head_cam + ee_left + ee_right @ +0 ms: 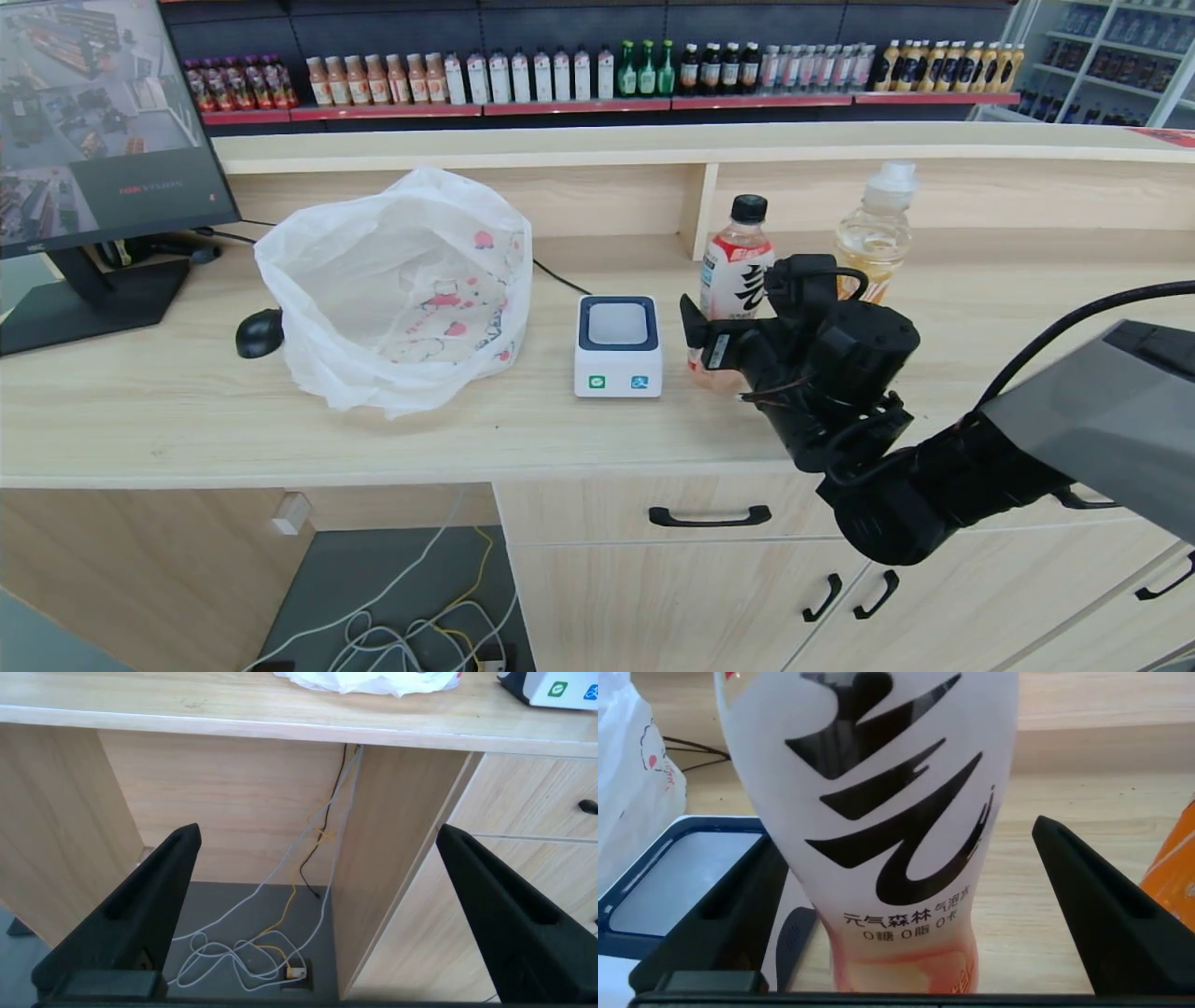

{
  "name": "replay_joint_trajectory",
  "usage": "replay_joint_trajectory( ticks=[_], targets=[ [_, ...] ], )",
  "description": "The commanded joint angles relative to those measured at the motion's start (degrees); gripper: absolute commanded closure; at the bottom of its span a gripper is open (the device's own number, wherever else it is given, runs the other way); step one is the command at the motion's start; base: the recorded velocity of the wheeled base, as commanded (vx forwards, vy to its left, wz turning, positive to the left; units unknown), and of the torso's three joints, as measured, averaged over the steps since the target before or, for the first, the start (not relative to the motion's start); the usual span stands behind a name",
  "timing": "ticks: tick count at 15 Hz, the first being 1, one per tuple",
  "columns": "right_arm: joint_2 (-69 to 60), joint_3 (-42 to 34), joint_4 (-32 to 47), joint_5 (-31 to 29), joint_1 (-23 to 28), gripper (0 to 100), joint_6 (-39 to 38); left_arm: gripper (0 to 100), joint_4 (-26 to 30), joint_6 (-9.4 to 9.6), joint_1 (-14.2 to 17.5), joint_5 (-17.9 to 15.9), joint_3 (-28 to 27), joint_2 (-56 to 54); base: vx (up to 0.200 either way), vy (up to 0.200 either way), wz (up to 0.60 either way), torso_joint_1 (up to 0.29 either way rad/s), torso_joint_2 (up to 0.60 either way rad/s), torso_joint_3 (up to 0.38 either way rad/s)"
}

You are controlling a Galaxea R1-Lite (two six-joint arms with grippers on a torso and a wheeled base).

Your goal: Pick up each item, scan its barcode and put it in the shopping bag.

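A pink drink bottle [736,257] with a black cap and white label stands on the wooden counter [187,401], just right of the white barcode scanner [618,345]. My right gripper [738,322] is open at the bottle's lower half, one finger on each side. In the right wrist view the bottle [887,812] stands between the fingers of the right gripper [910,840], with a gap on one side. A yellow drink bottle [876,233] with a white cap stands behind. The white shopping bag [392,289] sits open left of the scanner. My left gripper [318,915] is held open in front of the counter.
A monitor [93,121] and a black mouse [260,332] occupy the counter's left end. A raised shelf wall [691,201] backs the counter. Drawers with black handles [709,516] are below. Cables [271,943] lie on the floor in the open bay under the counter.
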State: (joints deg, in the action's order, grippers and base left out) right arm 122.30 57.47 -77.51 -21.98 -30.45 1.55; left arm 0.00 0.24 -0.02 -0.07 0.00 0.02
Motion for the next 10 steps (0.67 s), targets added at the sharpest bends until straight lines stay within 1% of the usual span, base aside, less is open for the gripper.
replay_joint_trajectory(
  ticks=[1, 5, 8, 9, 10],
  targets=[
    [0.49, 0.28, -0.01, 0.01, -0.13, 0, 0.21, 0, 0.00, 0.02, 0.02, -0.01, 0.00, -0.02, 0.000, 0.000, 0.00, 0.000, 0.00, 0.000],
    [1.19, 2.56, -0.63, 0.09, -0.22, 0, 1.00, 0, 0.00, 0.02, -0.06, -0.01, 0.00, -0.02, 0.000, 0.000, 0.00, 0.000, 0.00, 0.000],
    [1.54, 2.47, -0.63, 0.09, -0.40, 0, 1.00, 0, 0.00, 0.02, -0.06, -0.01, 0.00, -0.02, 0.000, 0.000, 0.00, 0.000, 0.00, 0.000],
    [1.54, 2.47, -0.63, 0.18, -0.40, 100, 1.00, 0, 0.00, 0.02, 0.02, -0.01, 0.00, -0.02, 0.000, 0.000, 0.00, 0.000, 0.00, 0.000],
    [1.54, 2.56, -0.71, 0.27, -0.40, 100, 1.00, 0, 0.00, 0.02, 0.02, -0.01, 0.00, -0.02, 0.000, 0.000, 0.00, 0.000, 0.00, 0.000]
  ],
)
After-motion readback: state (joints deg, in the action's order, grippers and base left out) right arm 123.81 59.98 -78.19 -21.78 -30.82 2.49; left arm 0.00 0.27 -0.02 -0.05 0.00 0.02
